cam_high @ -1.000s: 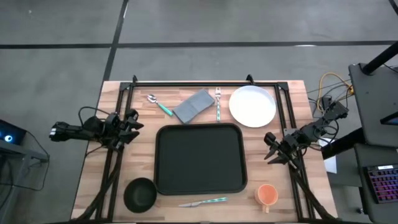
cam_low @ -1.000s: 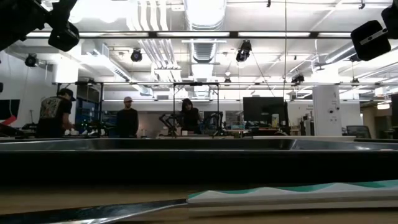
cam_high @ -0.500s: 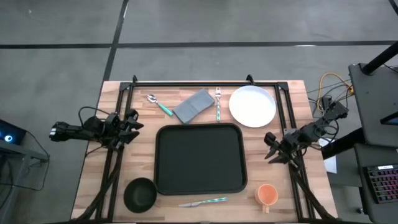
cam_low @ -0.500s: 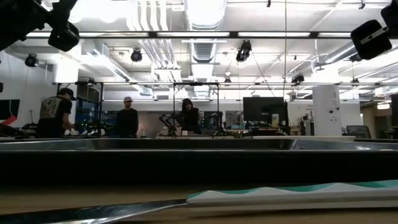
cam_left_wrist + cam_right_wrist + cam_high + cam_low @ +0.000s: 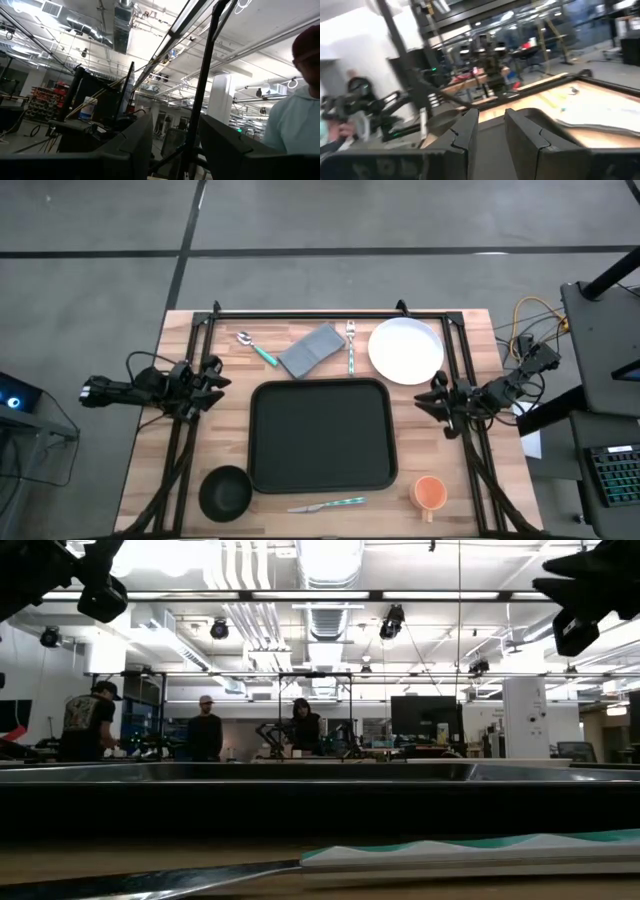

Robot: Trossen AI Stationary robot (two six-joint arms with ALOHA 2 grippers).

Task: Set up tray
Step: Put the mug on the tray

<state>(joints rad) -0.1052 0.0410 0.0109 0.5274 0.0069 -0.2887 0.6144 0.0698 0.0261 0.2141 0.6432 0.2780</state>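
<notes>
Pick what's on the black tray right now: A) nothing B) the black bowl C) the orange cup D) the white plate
A: in the high view the tray is bare; the white plate lies beyond its far right corner, the orange cup off its near right corner and the black bowl off its near left corner, all on the table.

tray [image 5: 320, 435] mid-table, plate [image 5: 406, 349] behind it, bowl [image 5: 225, 491] at its front-left corner.
</notes>
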